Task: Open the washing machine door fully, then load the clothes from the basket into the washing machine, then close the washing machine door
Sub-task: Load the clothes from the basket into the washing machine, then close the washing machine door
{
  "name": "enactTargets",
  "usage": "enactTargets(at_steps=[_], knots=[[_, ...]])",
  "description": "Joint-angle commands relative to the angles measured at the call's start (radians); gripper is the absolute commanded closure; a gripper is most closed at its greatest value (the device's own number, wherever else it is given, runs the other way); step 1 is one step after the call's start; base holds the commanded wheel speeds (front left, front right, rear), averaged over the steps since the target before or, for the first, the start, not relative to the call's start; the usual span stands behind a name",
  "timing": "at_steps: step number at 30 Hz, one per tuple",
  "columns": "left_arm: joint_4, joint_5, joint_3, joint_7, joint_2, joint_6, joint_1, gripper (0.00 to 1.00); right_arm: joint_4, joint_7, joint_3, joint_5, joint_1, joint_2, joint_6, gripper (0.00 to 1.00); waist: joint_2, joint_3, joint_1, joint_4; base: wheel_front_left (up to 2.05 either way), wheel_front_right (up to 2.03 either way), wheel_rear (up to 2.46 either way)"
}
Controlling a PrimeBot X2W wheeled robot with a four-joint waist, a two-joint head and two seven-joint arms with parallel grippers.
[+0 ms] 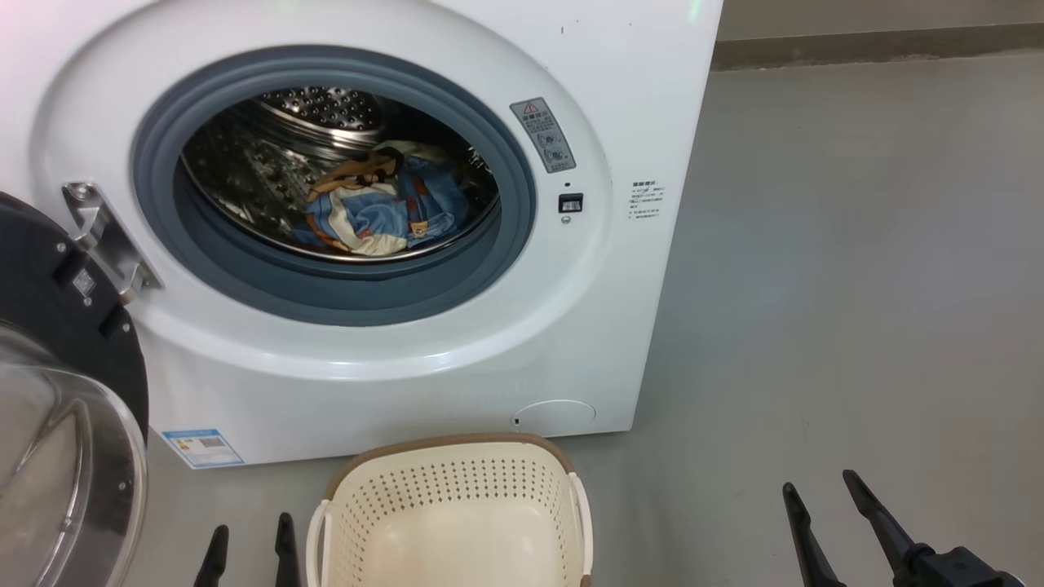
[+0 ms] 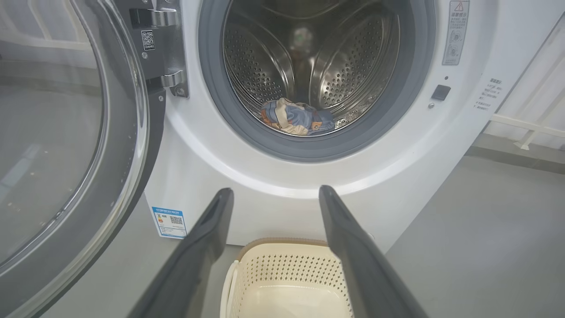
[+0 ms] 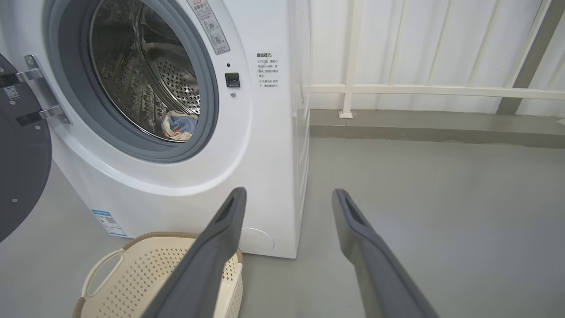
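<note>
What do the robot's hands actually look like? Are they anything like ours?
Not much like ours. The left gripper and the right gripper are each two long, slim, matte dark grey fingers that taper to narrow tips, with a shallow recess in the face near each tip. In the head view, the right one's fingers join a blocky black base.

- The washing machine door runs off my head view's left and bottom edges.
- The basket loses its near end at the bottom edge.
- The clothes sit partly behind the gasket lip from my right wrist view; possibly several garments.
- The warning sticker has print too small to read.
</note>
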State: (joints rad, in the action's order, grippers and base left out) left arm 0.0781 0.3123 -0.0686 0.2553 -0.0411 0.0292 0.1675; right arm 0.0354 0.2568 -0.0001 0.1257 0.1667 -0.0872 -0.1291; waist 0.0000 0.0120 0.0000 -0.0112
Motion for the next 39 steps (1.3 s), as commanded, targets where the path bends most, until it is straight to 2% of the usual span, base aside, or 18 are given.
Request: enactTargets(at_steps=[1, 19, 28, 39], knots=[[-0.037, -0.011, 0.029, 0.006, -0.009, -0.004, -0.012, 0.00, -0.029, 0.005, 0.018, 0.000, -0.012, -0.011, -0.002, 0.00, 0.0000, -0.001, 0.0000, 0.000, 0.00, 0.00, 0.00], [-0.075, -0.021, 0.017, 0.006, -0.009, -0.007, 0.019, 0.00, 0.006, 0.005, -0.004, 0.001, 0.017, -0.006, -0.002, 0.00, 0.0000, -0.016, 0.0000, 0.033, 0.00, 0.00, 0.00], [-0.083, -0.027, 0.025, 0.006, -0.009, 0.006, 0.016, 0.00, 0.010, 0.005, 0.000, 0.003, 0.009, -0.004, -0.002, 0.00, 0.0000, -0.007, 0.0000, 0.033, -0.05, 0.05, 0.00], [-0.078, -0.027, 0.026, 0.006, -0.009, 0.016, 0.006, 0.00, 0.011, 0.005, 0.005, 0.005, -0.001, -0.003, -0.002, 0.00, 0.0000, 0.008, 0.0000, 0.034, -0.96, 0.96, 0.00]])
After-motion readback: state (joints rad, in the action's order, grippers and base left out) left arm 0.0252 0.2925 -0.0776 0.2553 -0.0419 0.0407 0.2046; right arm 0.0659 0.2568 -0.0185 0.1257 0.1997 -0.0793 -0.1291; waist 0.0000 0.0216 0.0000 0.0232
